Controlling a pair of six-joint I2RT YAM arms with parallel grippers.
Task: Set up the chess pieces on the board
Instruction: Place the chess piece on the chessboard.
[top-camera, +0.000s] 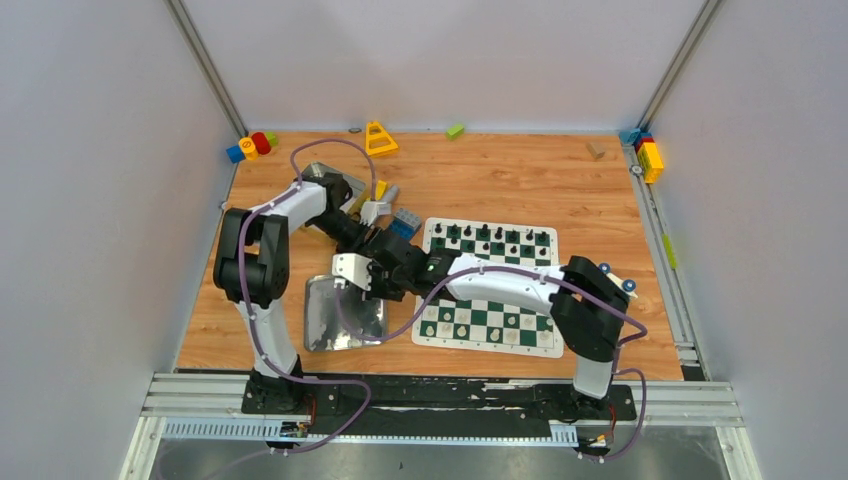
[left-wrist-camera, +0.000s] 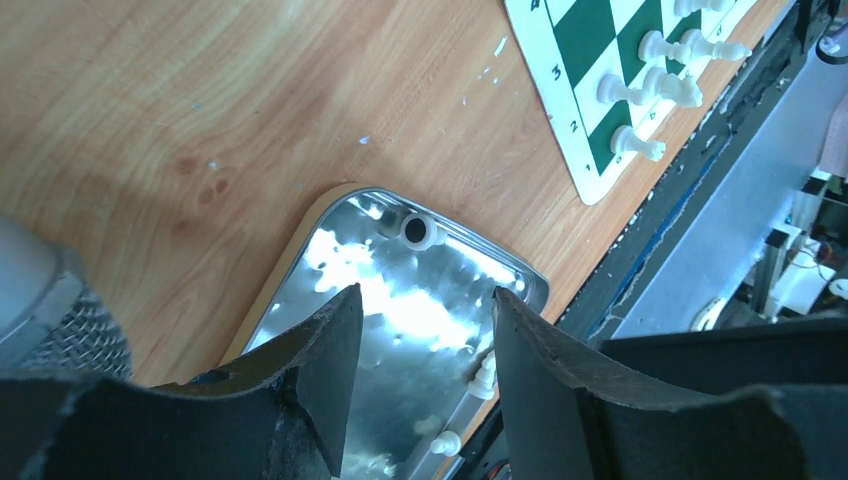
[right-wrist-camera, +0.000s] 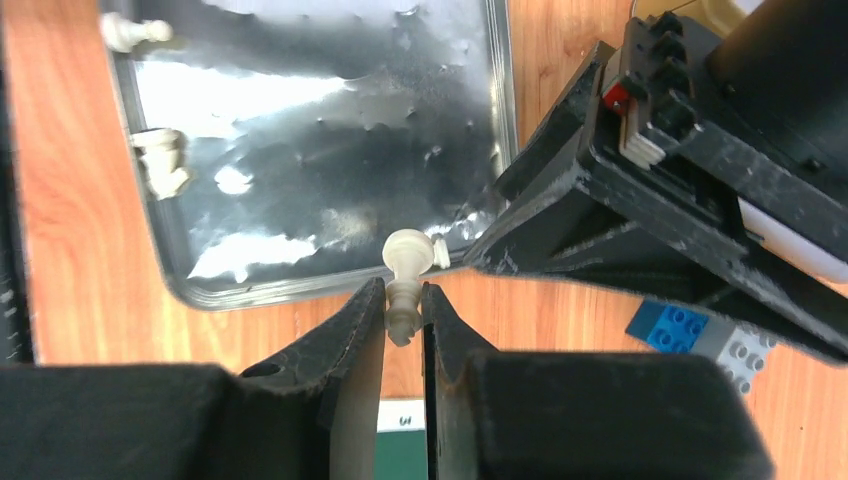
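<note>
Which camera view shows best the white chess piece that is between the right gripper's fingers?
The right wrist view: the white piece stands clearly between the right gripper's closed fingers, near the metal tray's rim. In the top view the arms cover it. In the left wrist view I cannot identify it with certainty.

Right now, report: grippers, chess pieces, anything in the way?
Right gripper shut on white pawn. Left gripper open, empty, close beside it. Loose pieces in tray.
</note>
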